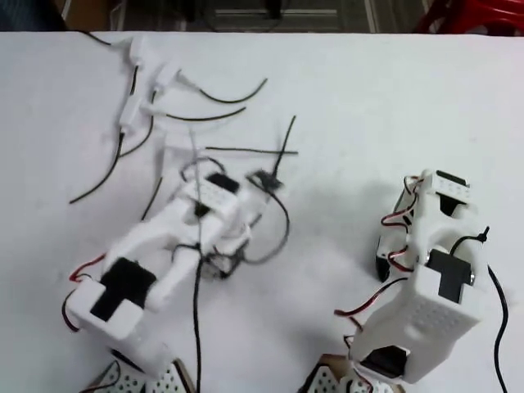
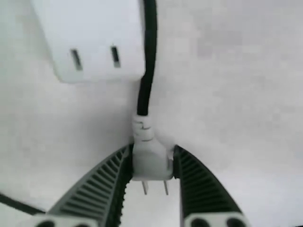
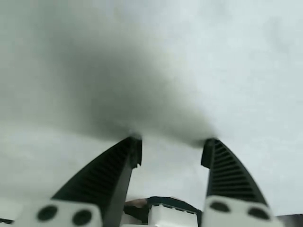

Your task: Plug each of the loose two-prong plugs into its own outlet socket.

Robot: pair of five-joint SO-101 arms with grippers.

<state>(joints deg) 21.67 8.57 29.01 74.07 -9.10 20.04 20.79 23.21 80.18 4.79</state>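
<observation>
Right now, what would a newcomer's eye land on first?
The left pincer clamps a white plug on a black cord, prongs pointing away from the white outlet beyond it. The right pincer hangs open over the table. Other corded plugs lie scattered far left.

White plastic arms (image 1: 164, 246) carry black servos (image 1: 123, 288), red-and-black wires (image 1: 364, 304) and ribbed dark fingers (image 2: 199, 189).

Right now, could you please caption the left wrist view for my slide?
Left hand clamps a white two-prong plug, its black cord running beside a white outlet socket on the table.
</observation>
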